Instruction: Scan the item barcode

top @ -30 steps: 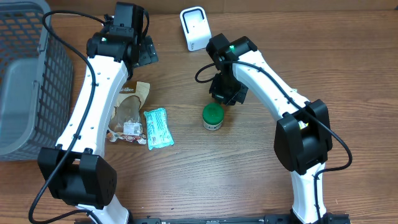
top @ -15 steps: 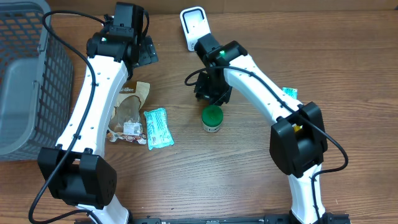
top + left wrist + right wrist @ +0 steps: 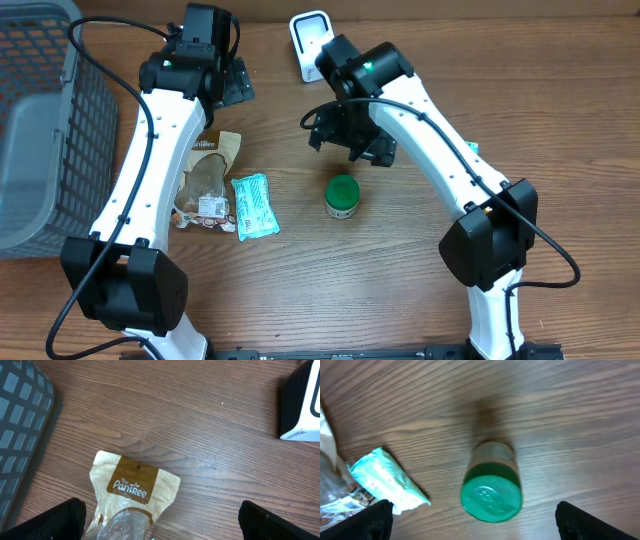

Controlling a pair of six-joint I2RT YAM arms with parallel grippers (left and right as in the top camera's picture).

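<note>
You held the right gripper (image 3: pixel 350 138) above the table (image 3: pixel 560 100) with its jaws spread wide, grasping nothing. The jar (image 3: pixel 342 194), judged the item to scan, stood upright and free just beside that gripper, lid up. This probably left its side wall open to a grasp. The scanner (image 3: pixel 313 45) stood near, behind the right arm, which suggests a short carry. You kept the left gripper (image 3: pixel 228 85) wide and empty over the pouch (image 3: pixel 134 491), well apart from the jar, likely to avoid crowding.
</note>
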